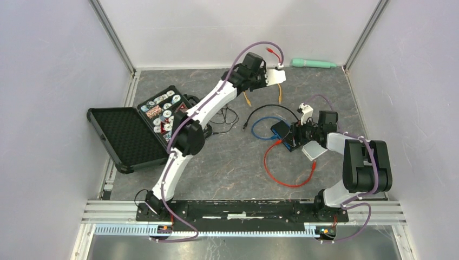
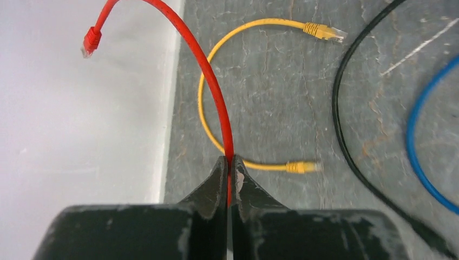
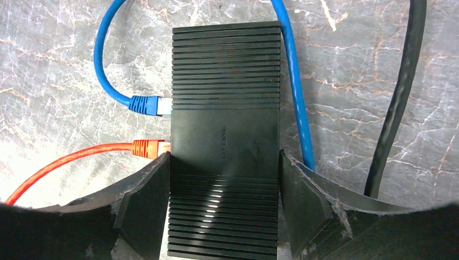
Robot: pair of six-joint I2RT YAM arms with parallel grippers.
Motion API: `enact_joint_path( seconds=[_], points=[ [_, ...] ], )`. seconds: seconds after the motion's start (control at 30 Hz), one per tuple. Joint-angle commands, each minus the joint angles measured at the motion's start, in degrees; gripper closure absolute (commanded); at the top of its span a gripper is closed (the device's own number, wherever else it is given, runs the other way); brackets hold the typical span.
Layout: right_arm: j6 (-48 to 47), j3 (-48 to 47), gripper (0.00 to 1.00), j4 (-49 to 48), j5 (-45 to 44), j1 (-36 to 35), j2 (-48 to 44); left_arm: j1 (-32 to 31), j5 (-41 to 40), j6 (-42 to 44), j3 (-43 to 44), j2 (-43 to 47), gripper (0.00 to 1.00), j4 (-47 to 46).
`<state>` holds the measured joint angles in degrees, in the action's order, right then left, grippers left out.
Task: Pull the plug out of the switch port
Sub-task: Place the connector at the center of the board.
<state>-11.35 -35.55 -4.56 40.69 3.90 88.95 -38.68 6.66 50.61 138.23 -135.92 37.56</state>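
Plugs are sticking sideways off the switch [image 3: 224,81] on the bench [image 3: 54,54], blue plug [image 3: 146,104] above orange plug [image 3: 149,147], while we are clamping that switch in our wide-spread right pincer [image 3: 224,160], left pincer [image 2: 230,162] hanging well apart, pinched tight on a loose red cable [image 2: 214,81].

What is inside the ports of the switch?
A blue plug and an orange plug enter the switch on one side. The ports, and how deep the plugs sit, are hidden by its housing.
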Motion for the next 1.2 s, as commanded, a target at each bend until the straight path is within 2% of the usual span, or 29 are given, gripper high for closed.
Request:
enact_joint_path(
  seconds=[0.0, 0.37, 0.47, 0.57, 0.7, 0.8, 1.0, 1.17],
  points=[
    [-2.18, 0.72, 0.93, 1.16, 2.91, 0.14, -2.59, -0.39, -1.84, -2.29, 4.01, -5.35, 0.98, -11.76],
    [-2.31, 0.72, 0.93, 0.71, 3.06, 0.14, -2.19, -2.66, -0.82, -3.69, 2.46, -12.40, 0.98, -13.40],
    [-2.18, 0.91, 0.93, 0.68, 3.11, 0.14, -2.39, -3.44, -1.03, -4.27, 2.38, -13.72, 0.89, -12.47],
    [-1.62, 1.31, 0.92, -0.10, 2.84, 0.14, -3.26, -3.77, -1.01, -5.97, 1.91, -14.02, 0.84, -11.65],
    [-0.91, 1.08, 0.92, -0.76, 2.81, 0.14, -3.90, -3.62, -2.00, -9.79, 1.09, -13.19, 0.59, -10.44],
    [-1.08, 1.09, 0.92, -0.82, 2.64, 0.14, -4.73, -3.01, -1.09, -13.38, -1.81, -10.64, 0.33, -10.45],
    [-1.69, 0.74, 0.92, -0.65, 3.08, 0.14, -6.14, -1.04, -0.22, -22.25, -6.54, -1.93, 0.01, -9.32],
    [-1.58, 0.63, 0.92, -0.86, 4.34, 0.05, -6.40, 1.11, 3.53, -30.99, -16.78, 9.76, 0.00, -9.05]
  ],
)
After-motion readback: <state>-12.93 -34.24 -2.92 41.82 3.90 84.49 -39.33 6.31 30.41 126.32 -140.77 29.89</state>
